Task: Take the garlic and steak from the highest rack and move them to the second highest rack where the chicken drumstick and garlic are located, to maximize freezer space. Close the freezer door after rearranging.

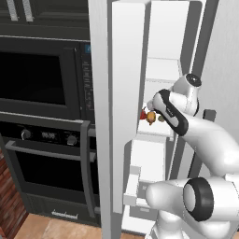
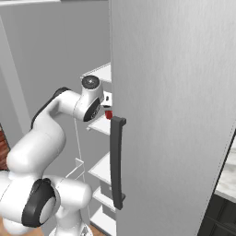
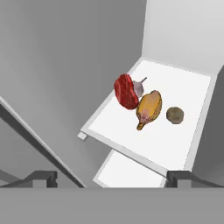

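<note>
The bright-red steak (image 3: 126, 91) lies on the second highest rack (image 3: 188, 144), a white shelf plate, with a pale garlic bulb (image 3: 139, 87) touching its far side. The orange-brown chicken drumstick (image 3: 148, 108) rests against the steak, and a small brown round lump (image 3: 175, 115) sits apart beside it. My gripper (image 3: 111, 179) hovers above and in front of this shelf, open, with nothing between its fingertips (image 3: 43, 178). From the left base view, steak (image 1: 144, 113) and drumstick (image 1: 151, 116) peek out past the open freezer door (image 1: 126, 107). The highest rack (image 2: 99, 73) is above my hand.
A black oven with a bar handle (image 1: 86, 163) and a microwave (image 1: 37, 77) stand left of the freezer door. A closed grey door with a dark handle (image 2: 117, 161) is on the right. More white shelves (image 3: 127, 170) lie below. My forearm (image 1: 205, 130) spans the opening.
</note>
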